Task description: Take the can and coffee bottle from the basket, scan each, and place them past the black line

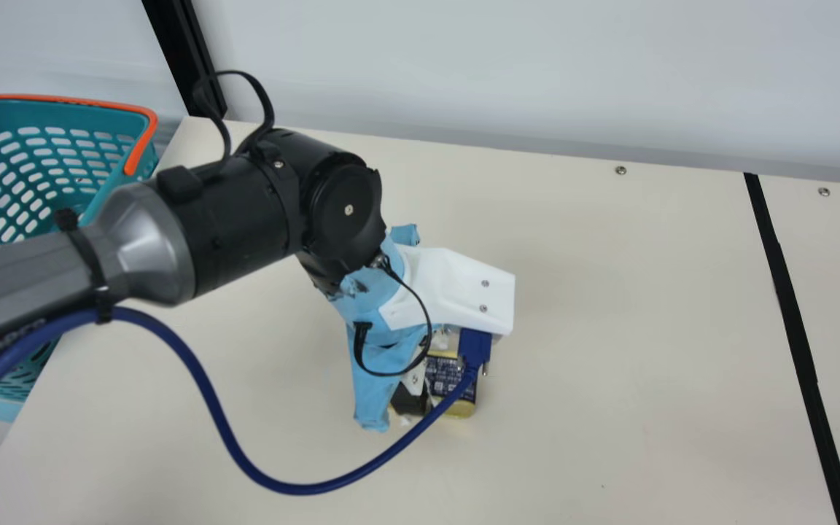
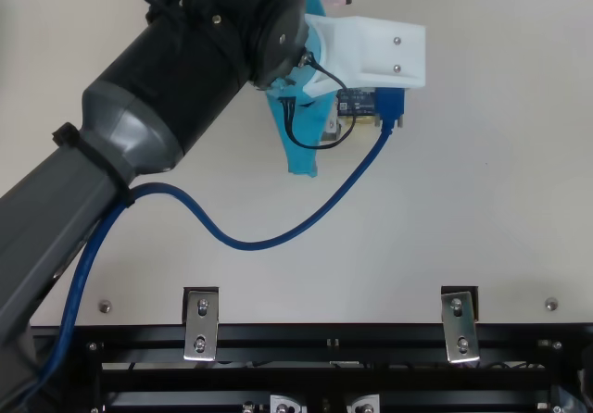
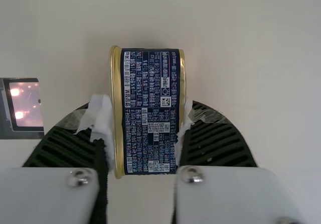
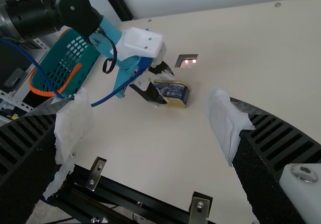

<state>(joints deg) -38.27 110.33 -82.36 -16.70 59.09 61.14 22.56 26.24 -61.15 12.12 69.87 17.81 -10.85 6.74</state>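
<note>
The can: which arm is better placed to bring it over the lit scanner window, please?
Left, I judge. The left tool grips the can from both sides, near the scanner window. The right tool is open and empty, farther off.

The grey-and-black left arm (image 1: 238, 219) has a blue cable (image 1: 303, 489) and white housing (image 1: 449, 288).

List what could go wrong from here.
The can is held print up, off to the side of the lit window, so the scan may miss. The left gripper grips its rims through crumpled white padding, so it could slip. The looping blue cable might snag.
</note>
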